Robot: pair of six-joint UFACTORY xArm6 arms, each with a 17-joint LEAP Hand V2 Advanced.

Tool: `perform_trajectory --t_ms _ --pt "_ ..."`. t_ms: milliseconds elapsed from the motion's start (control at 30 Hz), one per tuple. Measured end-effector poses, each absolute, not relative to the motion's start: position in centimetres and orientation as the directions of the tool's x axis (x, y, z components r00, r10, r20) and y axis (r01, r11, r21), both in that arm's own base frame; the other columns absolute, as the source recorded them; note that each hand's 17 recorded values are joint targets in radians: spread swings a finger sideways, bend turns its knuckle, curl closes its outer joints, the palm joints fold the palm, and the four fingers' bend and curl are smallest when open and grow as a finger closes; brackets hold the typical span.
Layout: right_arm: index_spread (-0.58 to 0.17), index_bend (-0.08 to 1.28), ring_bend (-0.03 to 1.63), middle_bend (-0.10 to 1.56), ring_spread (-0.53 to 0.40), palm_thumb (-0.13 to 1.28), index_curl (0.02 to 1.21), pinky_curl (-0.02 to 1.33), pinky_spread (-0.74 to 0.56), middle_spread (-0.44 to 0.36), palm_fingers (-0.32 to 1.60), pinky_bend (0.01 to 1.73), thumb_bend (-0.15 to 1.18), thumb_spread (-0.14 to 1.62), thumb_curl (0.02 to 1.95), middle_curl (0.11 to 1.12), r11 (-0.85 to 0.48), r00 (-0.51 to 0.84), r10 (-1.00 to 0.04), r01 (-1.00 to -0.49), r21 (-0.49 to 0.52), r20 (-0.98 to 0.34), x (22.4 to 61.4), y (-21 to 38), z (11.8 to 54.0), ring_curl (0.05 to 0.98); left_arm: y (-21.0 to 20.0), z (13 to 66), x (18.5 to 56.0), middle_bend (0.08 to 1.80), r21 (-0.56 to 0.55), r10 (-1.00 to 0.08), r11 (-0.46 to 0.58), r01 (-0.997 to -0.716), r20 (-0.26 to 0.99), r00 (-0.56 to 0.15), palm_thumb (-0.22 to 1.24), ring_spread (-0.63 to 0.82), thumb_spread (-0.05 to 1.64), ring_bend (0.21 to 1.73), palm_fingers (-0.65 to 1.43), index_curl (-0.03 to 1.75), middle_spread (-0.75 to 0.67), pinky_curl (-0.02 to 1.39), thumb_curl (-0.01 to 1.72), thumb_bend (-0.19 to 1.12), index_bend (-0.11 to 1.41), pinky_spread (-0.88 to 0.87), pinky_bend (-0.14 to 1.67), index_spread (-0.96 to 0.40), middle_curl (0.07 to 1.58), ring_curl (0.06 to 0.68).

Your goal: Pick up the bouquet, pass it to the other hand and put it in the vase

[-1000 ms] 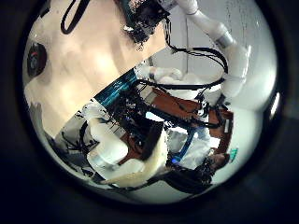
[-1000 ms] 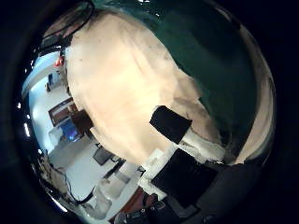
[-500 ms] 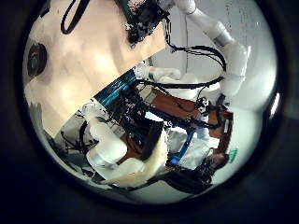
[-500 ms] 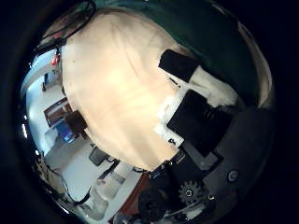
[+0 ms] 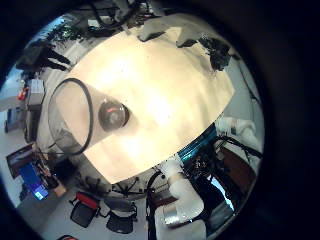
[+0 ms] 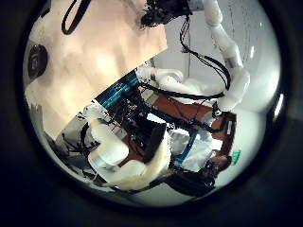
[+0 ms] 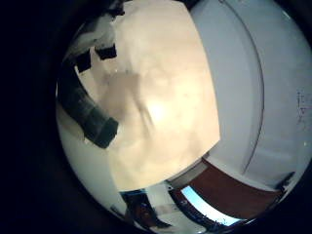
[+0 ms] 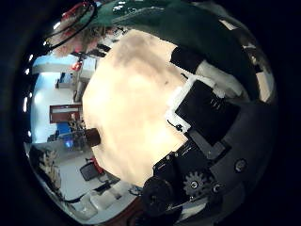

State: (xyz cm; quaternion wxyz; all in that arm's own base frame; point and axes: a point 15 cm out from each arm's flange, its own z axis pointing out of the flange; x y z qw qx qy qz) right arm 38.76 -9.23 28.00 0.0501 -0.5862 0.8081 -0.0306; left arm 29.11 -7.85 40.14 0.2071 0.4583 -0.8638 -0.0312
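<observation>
The vase (image 5: 112,116) stands upright on the table (image 5: 170,90), seen from above and well below my left hand (image 5: 186,192); it also shows near the table's edge (image 6: 36,60). My left hand's fingers (image 6: 123,156) hang relaxed with nothing in them. My right hand (image 5: 213,50) is over the far side of the table, away from the vase. Its own fingers (image 8: 212,99) reach far into the right thumb side view above bare tabletop (image 8: 122,104), and I cannot tell how they stand. I cannot make out the bouquet in any view.
The vase's rim shows as a black loop (image 5: 68,115). Leafy, dark things (image 8: 141,11) show past the table's far edge. A desk with equipment (image 6: 180,113) stands beyond the table's near edge.
My right hand and arm have shifted across the far side of the table. Its fingers have moved up and to the right in the right thumb side view. The left hand has hardly moved.
</observation>
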Motion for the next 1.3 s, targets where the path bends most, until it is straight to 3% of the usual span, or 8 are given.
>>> perform_trajectory --t_ms 200,400,600,800,1033,1300 --pt "-0.282 1.1 1.46 1.33 -0.182 1.16 0.93 0.53 -0.2 -0.125 1.16 1.44 0.07 0.91 0.8 0.79 0.329 -0.306 -0.941 -0.927 -0.183 -0.142 36.6 -10.2 33.2 0.627 -7.6 40.9 29.9 0.18 0.219 -0.808 0.564 -0.796 0.347 -0.477 0.13 0.55 1.17 0.46 0.08 0.39 0.35 0.16 0.26 -0.02 0.19 0.65 0.36 -0.02 0.27 0.206" --pt "-0.264 1.12 1.47 1.35 -0.177 1.16 0.92 0.56 -0.2 -0.116 1.16 1.42 0.06 0.88 0.86 0.78 0.306 -0.213 -0.923 -0.912 -0.274 -0.319 36.0 -8.8 40.4 0.635 -8.3 42.0 31.1 0.18 0.176 -0.791 0.549 -0.817 0.425 -0.44 0.13 0.54 1.18 0.45 0.11 0.39 0.34 0.16 0.26 -0.02 0.19 0.63 0.35 -0.02 0.28 0.205" --pt "-0.25 1.13 1.47 1.36 -0.173 1.16 0.91 0.59 -0.2 -0.111 1.16 1.39 0.04 0.86 0.91 0.76 0.267 -0.039 -0.847 -0.893 -0.361 -0.531 35.4 -5.8 46.4 0.639 -9.4 44.3 32.1 0.18 0.107 -0.737 0.538 -0.836 0.541 -0.405 0.13 0.54 1.18 0.46 0.12 0.39 0.33 0.16 0.26 -0.02 0.18 0.62 0.35 -0.01 0.29 0.206" --pt "-0.238 1.15 1.48 1.37 -0.172 1.15 0.9 0.62 -0.2 -0.107 1.16 1.37 0.02 0.86 0.96 0.75 0.203 0.176 -0.703 -0.879 -0.431 -0.689 34.2 -1.1 51.0 0.641 -10.8 47.3 33.3 0.19 -0.004 -0.626 0.508 -0.861 0.686 -0.372 0.12 0.54 1.16 0.48 0.1 0.36 0.34 0.17 0.26 -0.02 0.17 0.62 0.38 0.03 0.29 0.211" --pt "-0.23 1.16 1.48 1.38 -0.17 1.16 0.89 0.66 -0.2 -0.105 1.17 1.35 0.01 0.86 1.0 0.74 0.124 0.333 -0.569 -0.869 -0.479 -0.752 32.6 3.3 54.0 0.64 -12.3 51.9 35.0 0.19 -0.116 -0.429 0.432 -0.894 0.846 -0.317 0.12 0.54 1.13 0.49 0.09 0.35 0.36 0.17 0.27 -0.02 0.17 0.62 0.39 0.06 0.3 0.214" --pt "-0.225 1.17 1.49 1.39 -0.17 1.16 0.87 0.69 -0.2 -0.104 1.16 1.33 -0.01 0.86 1.03 0.73 -0.012 0.449 -0.51 -0.857 -0.515 -0.734 31.3 7.6 54.3 0.643 -13.0 55.2 36.3 0.2 -0.158 -0.289 0.369 -0.916 0.917 -0.274 0.14 0.54 1.11 0.5 0.1 0.34 0.37 0.17 0.28 -0.02 0.17 0.6 0.4 0.08 0.31 0.215"
